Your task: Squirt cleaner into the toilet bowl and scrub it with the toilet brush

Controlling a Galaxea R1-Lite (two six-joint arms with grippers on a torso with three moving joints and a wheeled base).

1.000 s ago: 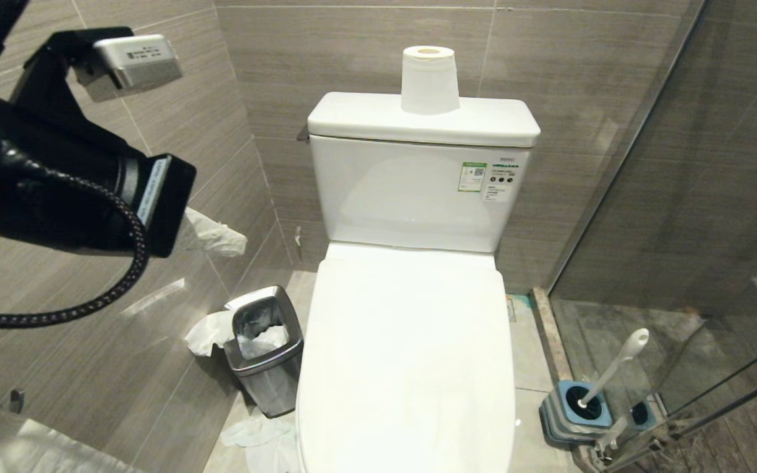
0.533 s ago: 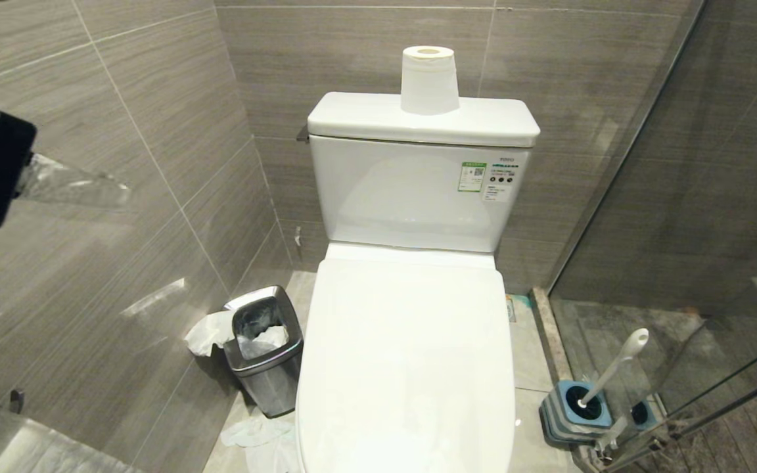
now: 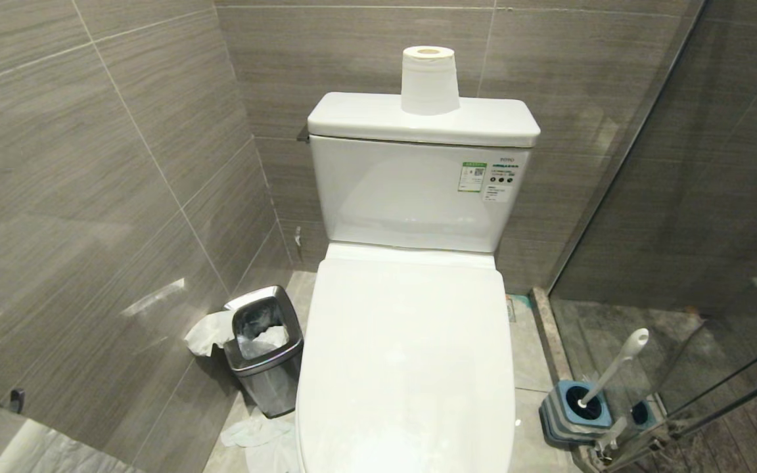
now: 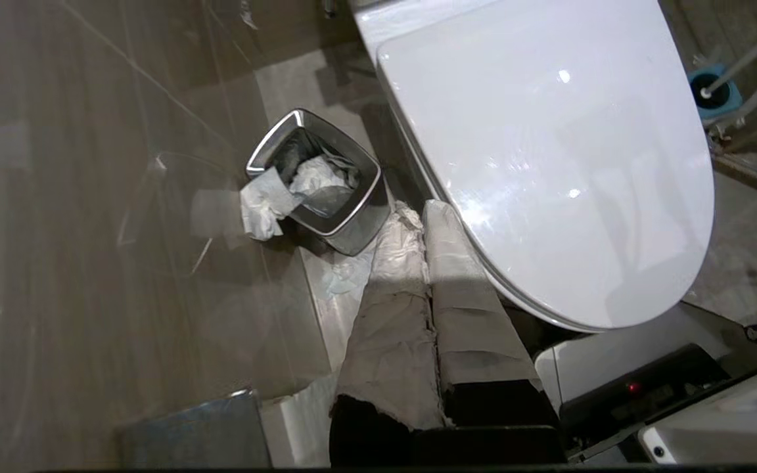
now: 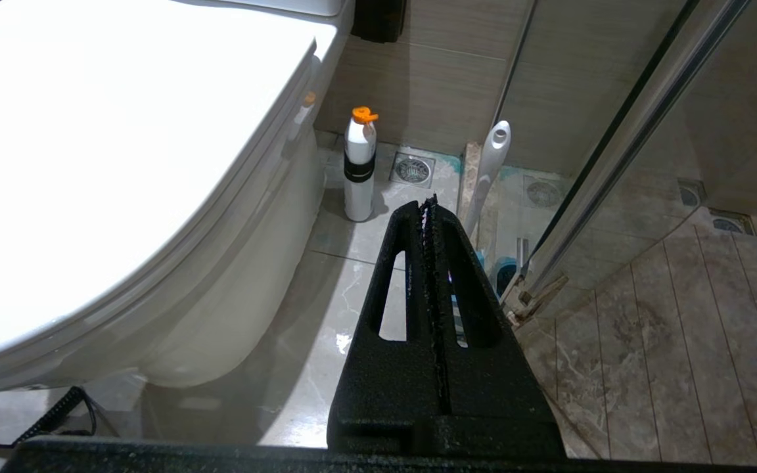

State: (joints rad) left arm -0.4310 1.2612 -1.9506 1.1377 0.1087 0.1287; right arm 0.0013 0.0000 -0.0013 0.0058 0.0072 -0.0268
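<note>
Toilet bowl point(image 3: 411, 355) lid shut; white toilet brush point(image 3: 612, 371) leaning in holder.

One toilet bowl point(image 3: 408, 368), its lid shut. One roll of toilet paper point(image 3: 428, 80) stands upright on the tank top. One green-white sticker point(image 3: 472, 177) sits on the tank front, beside one white label point(image 3: 501, 179) — two in all. One steel bin point(image 3: 265, 348) stands on the floor by the bowl's left edge. One toilet brush point(image 3: 614, 369) leans in one blue-grey holder point(image 3: 575, 412) at the floor's right edge. One white bottle point(image 5: 359, 167) with an orange cap. Floor drains point(image 5: 412, 169) — four can be counted in the right wrist view.
</note>
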